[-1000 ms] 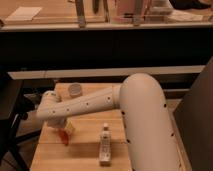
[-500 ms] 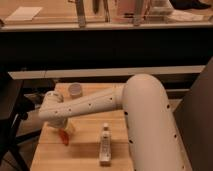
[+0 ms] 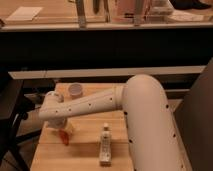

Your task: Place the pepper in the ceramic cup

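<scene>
A small orange-red pepper lies on the wooden table near its left edge. My gripper sits at the end of the white arm, directly above the pepper and down at it. A small white ceramic cup stands upright at the back of the table, behind the arm and apart from the gripper.
A white bottle with a label lies on the table right of the pepper. The thick white arm crosses the table's right side. A dark chair stands to the left, and a dark counter front runs behind.
The arm's end has stayed still over the pepper. The pepper, cup and bottle have stayed where they were.
</scene>
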